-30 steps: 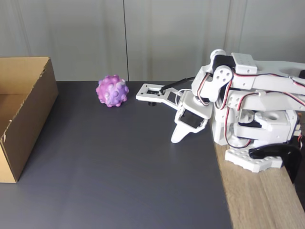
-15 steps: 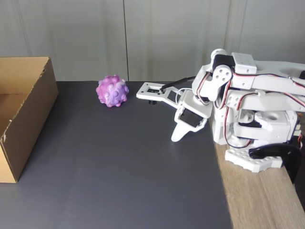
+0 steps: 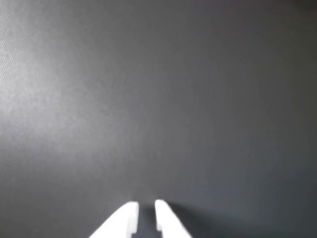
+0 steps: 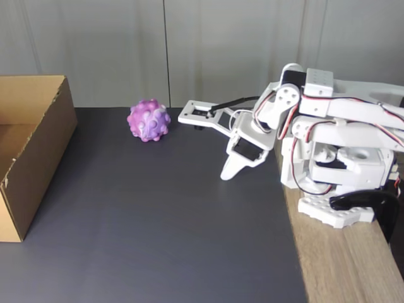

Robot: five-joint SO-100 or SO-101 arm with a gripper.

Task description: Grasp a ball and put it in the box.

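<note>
Pale grey panelled wall closes the back of the scene, and below it a dark matte mat covers most of the table, whose light wood grain shows along the right edge in the fixed view. At the left stands the box, brown cardboard with its top open. The ball, knobbly and mottled pink and purple, sits on the mat near the back edge, well apart from the box and to its right. It has not moved since the earlier frames.

To the right, the white arm is folded low over its base. Compared with half a second ago, its upper joints have shifted a little to the left and risen slightly, and the wrist section has swung with them. The gripper now points down at the mat a bit further left than before, still well to the right of the ball. A flat white plate with a dark lever reaches out toward the ball, its tip near it but not touching.

In the wrist view the gripper enters from the bottom edge, with the jaws nearly together, a narrow gap between the two white tips and nothing held. Beyond them lies bare dark mat.
</note>
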